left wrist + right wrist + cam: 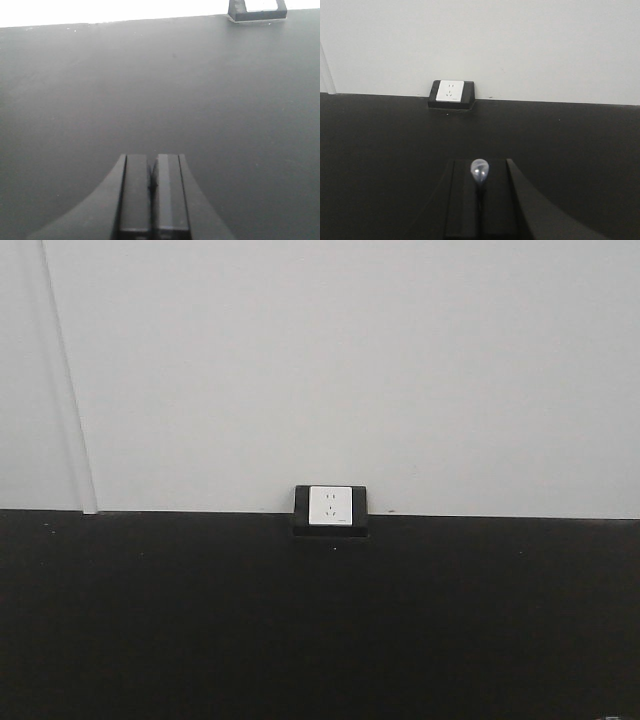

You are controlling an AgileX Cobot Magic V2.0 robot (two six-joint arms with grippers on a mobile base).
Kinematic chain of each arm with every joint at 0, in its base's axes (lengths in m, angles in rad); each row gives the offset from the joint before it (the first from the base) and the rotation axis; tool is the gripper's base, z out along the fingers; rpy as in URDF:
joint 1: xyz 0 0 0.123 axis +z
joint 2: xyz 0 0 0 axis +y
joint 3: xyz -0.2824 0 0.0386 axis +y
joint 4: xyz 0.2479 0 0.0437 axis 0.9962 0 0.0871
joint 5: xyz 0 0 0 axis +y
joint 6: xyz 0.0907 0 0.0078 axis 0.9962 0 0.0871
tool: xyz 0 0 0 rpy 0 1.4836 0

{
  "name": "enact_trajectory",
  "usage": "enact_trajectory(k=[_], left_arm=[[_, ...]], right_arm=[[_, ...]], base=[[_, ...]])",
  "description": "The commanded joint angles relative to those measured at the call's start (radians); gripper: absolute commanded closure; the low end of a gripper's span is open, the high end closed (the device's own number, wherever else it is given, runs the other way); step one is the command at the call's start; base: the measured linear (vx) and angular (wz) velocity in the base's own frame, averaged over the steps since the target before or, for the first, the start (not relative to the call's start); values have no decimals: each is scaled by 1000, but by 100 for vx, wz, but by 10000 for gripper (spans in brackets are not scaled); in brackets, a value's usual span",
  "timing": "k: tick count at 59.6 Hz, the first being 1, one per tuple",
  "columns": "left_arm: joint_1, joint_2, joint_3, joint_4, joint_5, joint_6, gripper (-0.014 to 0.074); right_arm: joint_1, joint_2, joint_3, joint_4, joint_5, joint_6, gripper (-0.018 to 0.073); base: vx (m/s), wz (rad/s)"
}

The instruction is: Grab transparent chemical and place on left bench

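In the right wrist view my right gripper [480, 164] is shut, with a translucent whitish dropper bulb [479, 171] pinched between its tips. The gripper hovers over the black bench top [380, 135], well short of the wall. In the left wrist view my left gripper [153, 162] is shut and empty, low over the same black top [150, 75]. The front view shows the black bench top [320, 620] and no gripper.
A white wall socket in a black housing [331, 507] sits where the bench top meets the white wall [350, 360]. It also shows in the right wrist view [450, 92] and at the top right of the left wrist view [257, 9].
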Motion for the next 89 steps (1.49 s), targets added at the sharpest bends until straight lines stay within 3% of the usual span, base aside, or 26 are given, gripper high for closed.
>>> enact_trajectory(k=[1,58,76,89], left_arm=[[-2,-19,16,-1,-78,-8,600],[-2,-19,16,-1,-78,-8,600],[-2,-19,16,-1,-78,-8,600],[-2,-19,16,-1,-78,-8,600]], right_arm=[[-5,7,-30,33,-47,-9,562],[-2,7,-30,33,-45,-9,562],[177,7,-30,32,-45,-9,562],[189,7,-30,32,-39,-9,562]], base=[[0,0],[-4,-5],[-19,-18],[-23,-14]])
